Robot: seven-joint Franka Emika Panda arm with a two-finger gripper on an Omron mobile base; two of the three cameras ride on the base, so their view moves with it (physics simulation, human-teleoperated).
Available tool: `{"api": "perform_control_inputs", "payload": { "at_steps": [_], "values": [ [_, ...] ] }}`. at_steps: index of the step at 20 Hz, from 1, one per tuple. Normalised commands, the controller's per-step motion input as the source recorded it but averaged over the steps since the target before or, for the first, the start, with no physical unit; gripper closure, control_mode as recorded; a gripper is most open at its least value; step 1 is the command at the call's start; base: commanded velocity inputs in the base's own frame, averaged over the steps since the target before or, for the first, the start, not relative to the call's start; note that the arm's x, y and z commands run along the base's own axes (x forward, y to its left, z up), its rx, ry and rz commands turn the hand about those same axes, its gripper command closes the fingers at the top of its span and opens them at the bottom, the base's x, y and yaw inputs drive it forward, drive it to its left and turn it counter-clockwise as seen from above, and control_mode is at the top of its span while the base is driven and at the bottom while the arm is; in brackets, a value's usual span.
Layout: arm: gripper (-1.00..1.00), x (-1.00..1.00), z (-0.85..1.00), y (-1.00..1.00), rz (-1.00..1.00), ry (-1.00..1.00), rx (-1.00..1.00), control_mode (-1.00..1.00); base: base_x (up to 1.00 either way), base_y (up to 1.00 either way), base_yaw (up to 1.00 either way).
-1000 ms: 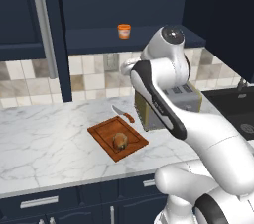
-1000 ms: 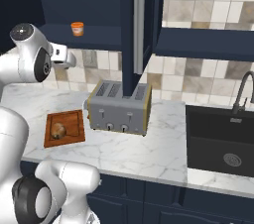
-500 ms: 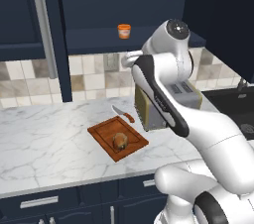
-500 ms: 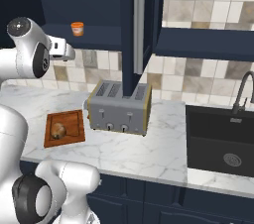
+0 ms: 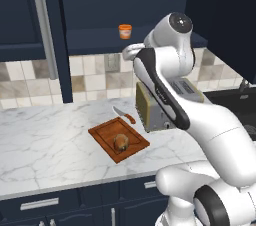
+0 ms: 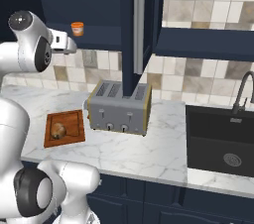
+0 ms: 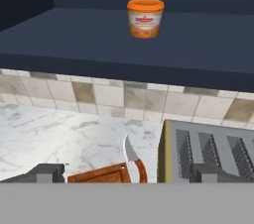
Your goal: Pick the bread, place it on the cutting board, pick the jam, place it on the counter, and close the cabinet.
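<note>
pincer tips [image 7: 126,172] are standing spread wide at the bottom of the hand view, one dark fingertip [image 7: 42,172] at each side, and nothing is sitting between them. we are holding the hand up near the open shelf of the dark navy wall cabinet [image 5: 95,45], looking straight at the small orange jam pot [image 7: 145,18] that is standing upright on that shelf, well apart from our fingers.

the small round brown bread roll [image 5: 121,142] is lying on the reddish-brown grooved wooden cutting board [image 5: 102,136], which is resting on the white marble counter with grey veins [image 5: 45,140]. so we are judging the bread step done and the jam step in hand — we are at the approach, not yet at the grasp.

the next move, as we are reading it, is calling for us to be reaching forward and up over the shelf edge, keeping the jaws wide until they are straddling the pot, then closing on its sides and lifting clear before carrying it down to bare marble. the silver slotted toaster [image 6: 119,107] and the orange-handled knife [image 5: 125,115] are lying just beside the board, so we are wanting a landing spot away from them.

our own arm is covering part of the toaster in the left base view, and the pot's label is too small to read.
</note>
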Motion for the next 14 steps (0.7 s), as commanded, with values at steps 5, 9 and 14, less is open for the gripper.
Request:
{"api": "perform_control_inputs", "payload": {
  "at_steps": [5,9,14],
  "values": [
    [-1.00,0.23,0.11,-0.08,0.00,-0.05,0.00,-1.00,0.00,0.00,0.00],
    [-1.00,0.29,0.11,-0.03,0.00,-0.02,0.00,-1.00,0.00,0.00,0.00],
    [-1.00,0.25,0.15,0.00,0.00,-0.01,0.00,-1.00,0.00,0.00,0.00]
  ]
}}
